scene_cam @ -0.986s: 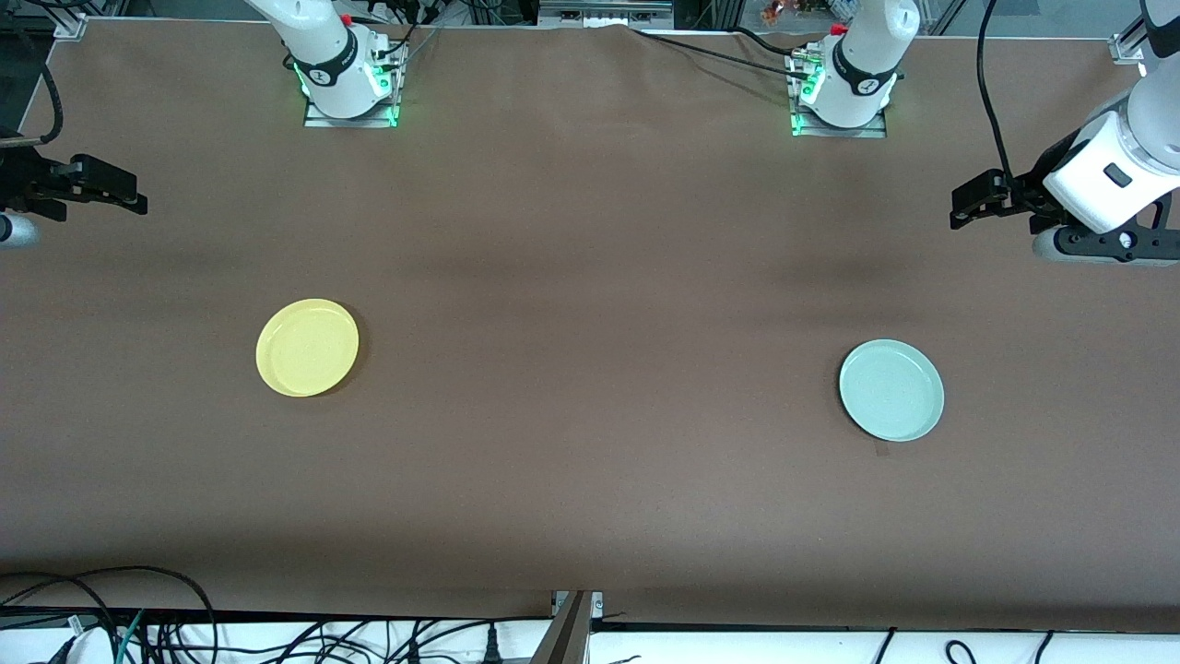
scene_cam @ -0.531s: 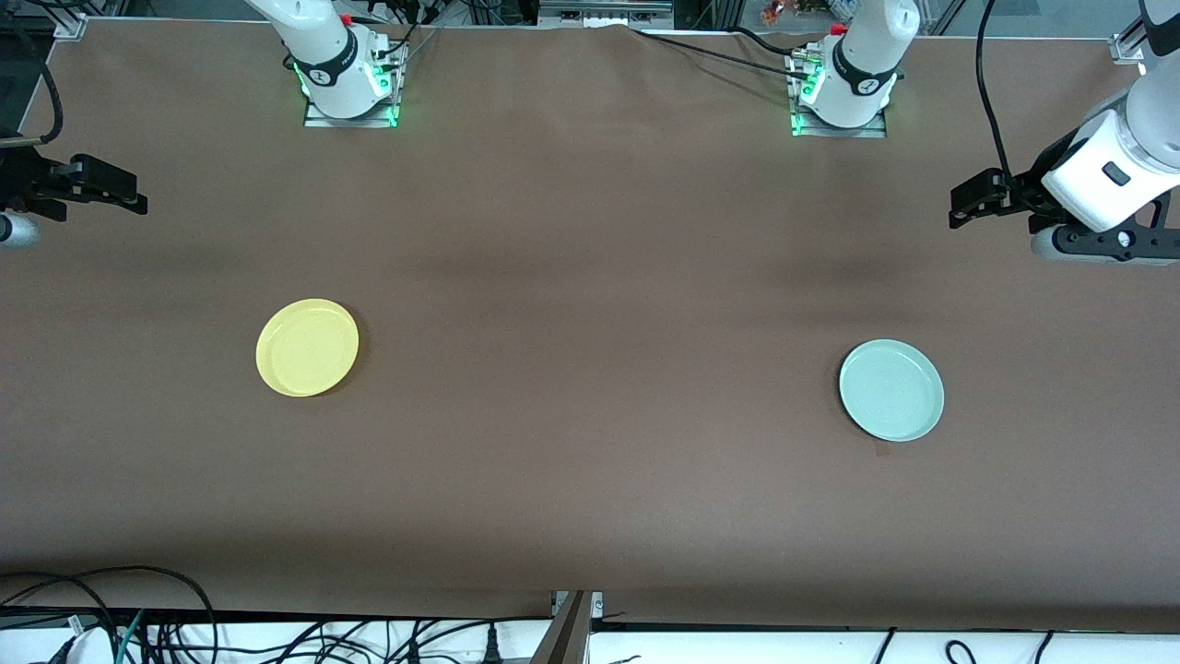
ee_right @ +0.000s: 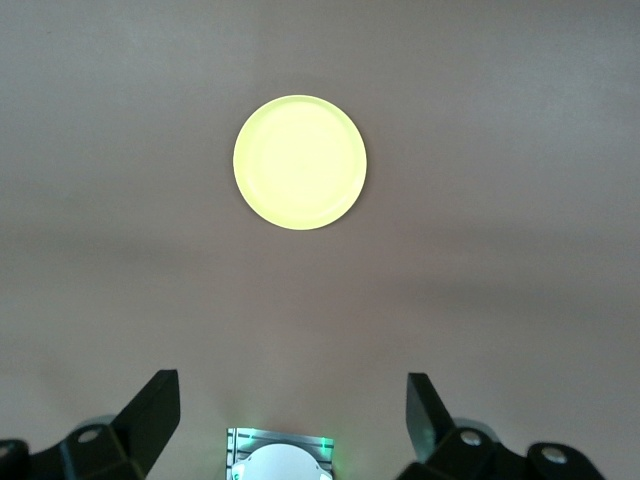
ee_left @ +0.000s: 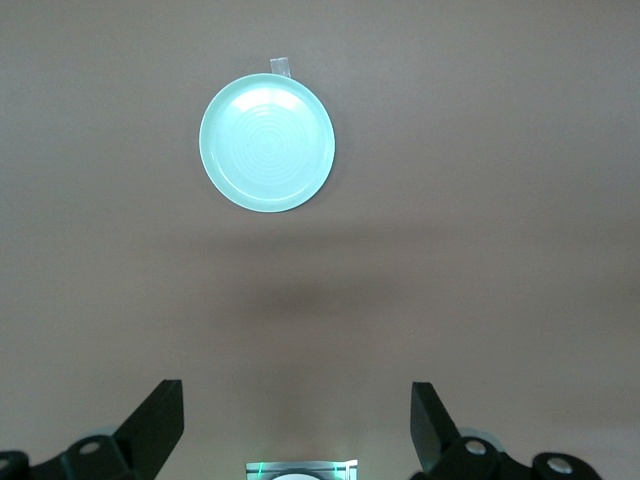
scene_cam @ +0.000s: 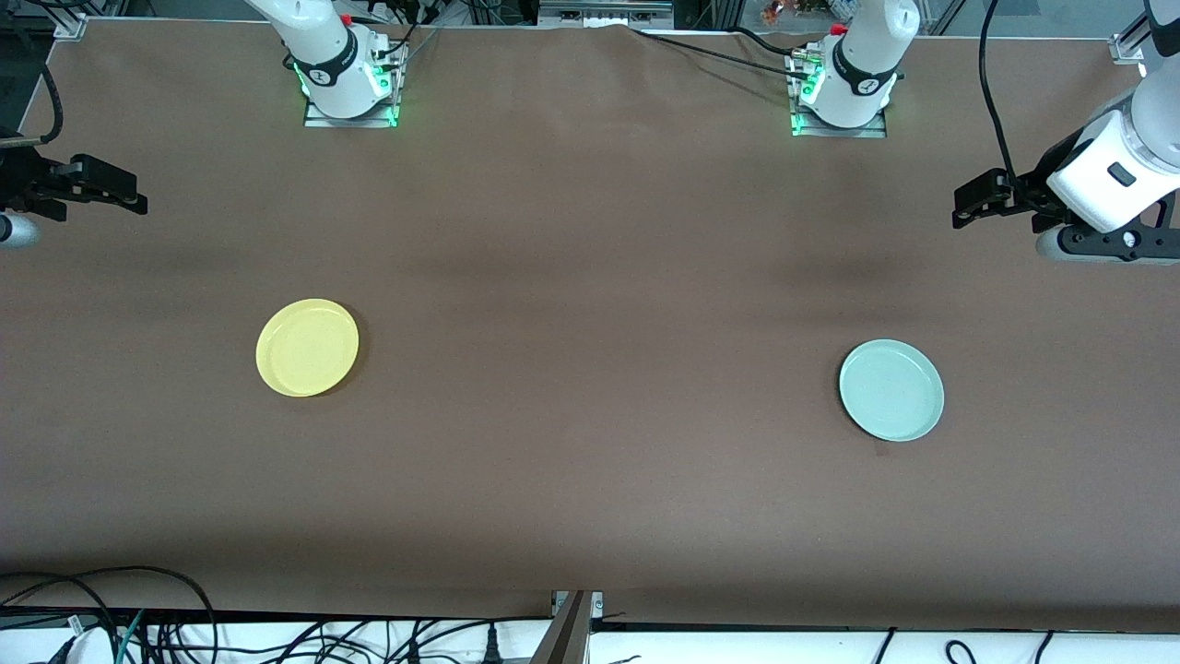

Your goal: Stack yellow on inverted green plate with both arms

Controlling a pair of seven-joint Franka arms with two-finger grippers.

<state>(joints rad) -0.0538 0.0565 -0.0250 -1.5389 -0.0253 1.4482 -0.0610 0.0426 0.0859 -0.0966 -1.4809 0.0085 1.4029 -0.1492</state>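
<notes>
We hold both tools wide open & empty, left tool (scene_cam: pixel 963 205) upper right, right tool (scene_cam: pixel 138 198) upper left, as yellow (scene_cam: pixel 307 347) & green plate (scene_cam: pixel 891 389) lie ungrasped, rim-up on the worktop (scene_cam: pixel 590 304).

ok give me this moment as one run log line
left gripper: open, over table's left-arm end | right gripper: open, over right-arm end | yellow plate: on table | green plate: apart, untouched

A brown worktop (scene_cam: pixel 590 277) is filling the view. Black cables (scene_cam: pixel 277 636) are lying tangled along its edge nearest the front camera, beside a metal bracket (scene_cam: pixel 576 613).
</notes>
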